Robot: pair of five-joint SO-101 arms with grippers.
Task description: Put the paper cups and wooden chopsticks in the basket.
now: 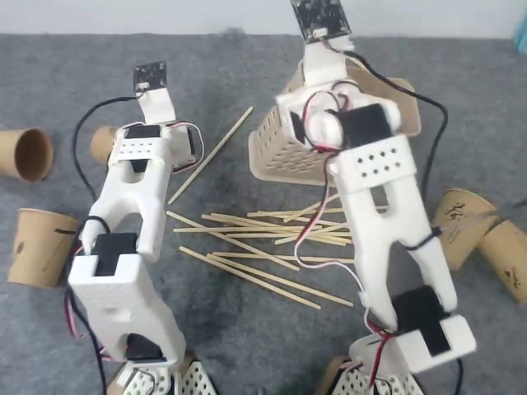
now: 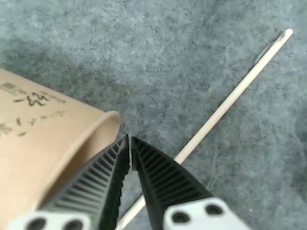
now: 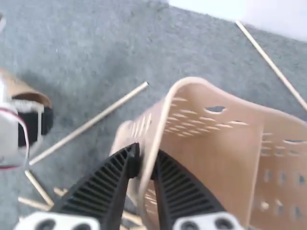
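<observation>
Paper cup lies on its side just beside our left claw, mouth toward its closed jaws, while our right claw clamps the basket wall.

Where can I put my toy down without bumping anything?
There's bare grey mat between the left arm and right arm, on the near side of the chopstick pile. Another free patch is in the far left corner, beyond the paper cups. The pile crowds the middle, with the basket just behind.

Grey felt table: scattered chopsticks, paper cups, basket.
</observation>
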